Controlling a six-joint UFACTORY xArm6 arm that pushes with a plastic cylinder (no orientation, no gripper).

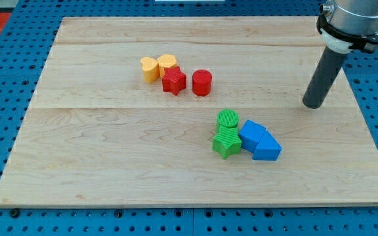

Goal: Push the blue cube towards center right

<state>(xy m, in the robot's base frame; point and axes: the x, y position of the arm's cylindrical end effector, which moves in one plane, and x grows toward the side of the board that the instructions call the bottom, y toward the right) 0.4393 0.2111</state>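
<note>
The blue cube [251, 136] sits on the wooden board [110, 151] right of centre, toward the view's bottom. It touches a blue triangular block [267, 148] on its lower right and a green star block [226, 142] on its left. A green round block [228, 118] sits just above the star. My tip [314, 104] rests on the board to the upper right of the blue cube, apart from it by about two block widths.
Two yellow blocks [150, 68] [167, 62], a red star block [174, 81] and a red cylinder [202, 82] cluster at the upper middle. The board's right edge [373, 144] lies right of my tip. Blue pegboard surrounds the board.
</note>
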